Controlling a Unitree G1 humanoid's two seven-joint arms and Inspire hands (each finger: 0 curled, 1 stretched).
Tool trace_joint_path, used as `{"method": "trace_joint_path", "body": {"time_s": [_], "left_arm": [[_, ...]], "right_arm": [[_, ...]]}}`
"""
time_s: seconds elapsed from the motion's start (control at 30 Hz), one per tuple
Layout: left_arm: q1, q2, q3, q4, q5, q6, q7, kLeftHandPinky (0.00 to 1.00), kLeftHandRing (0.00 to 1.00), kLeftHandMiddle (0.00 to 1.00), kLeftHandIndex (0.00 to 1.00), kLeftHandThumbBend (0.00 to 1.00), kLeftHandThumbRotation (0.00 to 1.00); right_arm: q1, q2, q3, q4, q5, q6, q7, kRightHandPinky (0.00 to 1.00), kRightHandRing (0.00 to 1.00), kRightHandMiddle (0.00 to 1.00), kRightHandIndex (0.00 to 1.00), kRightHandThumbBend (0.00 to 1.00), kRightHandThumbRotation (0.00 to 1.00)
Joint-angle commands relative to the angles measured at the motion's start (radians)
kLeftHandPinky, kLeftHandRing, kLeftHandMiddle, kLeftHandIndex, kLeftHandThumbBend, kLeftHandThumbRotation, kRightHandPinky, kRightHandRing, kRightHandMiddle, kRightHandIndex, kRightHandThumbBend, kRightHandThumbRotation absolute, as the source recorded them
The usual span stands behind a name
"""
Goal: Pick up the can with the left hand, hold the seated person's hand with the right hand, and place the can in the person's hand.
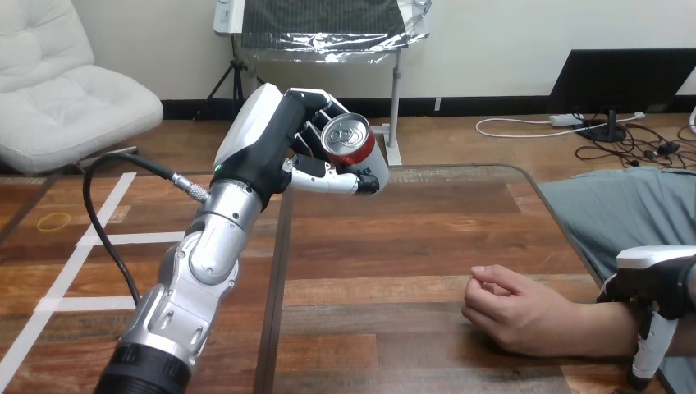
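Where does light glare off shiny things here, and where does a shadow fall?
In the head view, the red metal can in the left robot hand has a bright highlight on its silver lid; also there, the glossy brown wooden table has a pale sheen near its far edge, and a soft shadow lies beneath the person's hand.

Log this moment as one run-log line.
left robot hand: grips can, held aloft | right robot hand: at person's wrist, grasp unclear | person's hand: resting on table, no can
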Motion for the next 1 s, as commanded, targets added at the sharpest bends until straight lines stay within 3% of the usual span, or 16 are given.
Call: {"method": "trace_joint_path", "body": {"time_s": [0.0, 0.03, 0.17, 0.4, 0.7, 0.97], "left_arm": [[-0.049, 0.01, 0.03, -0.058, 0.0, -0.015, 0.013, 0.33, 0.39, 0.46, 0.49, 0.64, 0.0], [-0.05, 0.011, 0.03, -0.056, 0.001, -0.016, 0.014, 0.33, 0.39, 0.46, 0.49, 0.64, 0.0], [-0.051, 0.012, 0.029, -0.055, 0.006, -0.015, 0.017, 0.33, 0.39, 0.46, 0.49, 0.64, 0.0], [-0.051, 0.012, 0.031, -0.056, 0.005, -0.011, 0.014, 0.33, 0.39, 0.46, 0.49, 0.64, 0.0], [-0.05, 0.012, 0.035, -0.05, -0.008, -0.023, 0.009, 0.33, 0.39, 0.46, 0.49, 0.63, 0.0], [-0.049, 0.014, 0.036, -0.047, -0.012, -0.022, 0.005, 0.34, 0.39, 0.46, 0.49, 0.63, 0.0]], "right_arm": [[-0.066, 0.028, 0.017, 0.015, -0.003, 0.004, 0.001, 0.74, 0.78, 0.83, 0.84, 0.71, 0.07], [-0.067, 0.029, 0.019, 0.017, -0.002, 0.001, 0.001, 0.68, 0.73, 0.79, 0.83, 0.69, 0.05], [-0.065, 0.026, 0.023, 0.024, 0.008, -0.024, -0.002, 0.59, 0.66, 0.74, 0.81, 0.68, 0.03], [-0.06, 0.032, 0.027, 0.04, 0.008, -0.052, -0.021, 0.53, 0.59, 0.67, 0.76, 0.67, 0.0], [-0.058, 0.044, 0.03, 0.055, 0.006, -0.052, -0.027, 0.37, 0.44, 0.54, 0.68, 0.66, 0.0], [-0.048, 0.05, 0.031, 0.045, 0.003, -0.034, -0.026, 0.33, 0.42, 0.51, 0.61, 0.66, 0.0]]}}
